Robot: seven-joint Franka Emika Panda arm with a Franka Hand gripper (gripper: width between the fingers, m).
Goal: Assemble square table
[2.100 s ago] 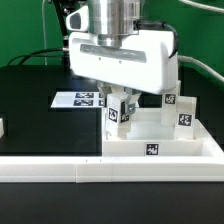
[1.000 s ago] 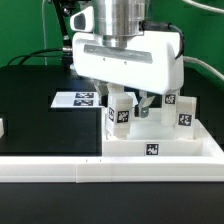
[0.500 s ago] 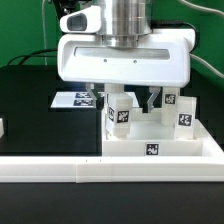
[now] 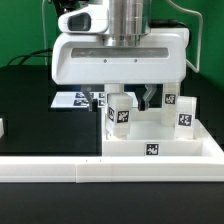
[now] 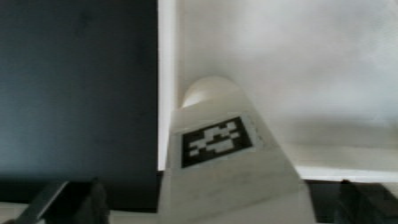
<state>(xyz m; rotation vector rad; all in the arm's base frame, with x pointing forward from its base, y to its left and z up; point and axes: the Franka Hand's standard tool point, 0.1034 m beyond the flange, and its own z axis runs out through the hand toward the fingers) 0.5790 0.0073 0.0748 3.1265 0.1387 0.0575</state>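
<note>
The square table slab [image 4: 160, 150] lies white and flat at the exterior view's right, a tag on its front side. One white tagged leg [image 4: 122, 112] stands upright at its near left corner. My gripper [image 4: 125, 98] hangs right above that leg, jaws open, a finger on each side with gaps. In the wrist view the leg [image 5: 222, 150] rises between the dark fingertips [image 5: 80, 203] of my gripper [image 5: 217, 205], apart from both, with the slab [image 5: 338, 90] behind it. Two more legs [image 4: 186, 112] [image 4: 168, 100] stand on the slab's far right.
The marker board [image 4: 75, 99] lies on the black table left of the slab. The long white L-shaped rail [image 4: 60, 170] runs along the front edge. A small white part [image 4: 2, 127] shows at the far left edge.
My hand has turned about its vertical axis to face square-on. The fingers have spread away from the leg. The leg still stands in its corner.
</note>
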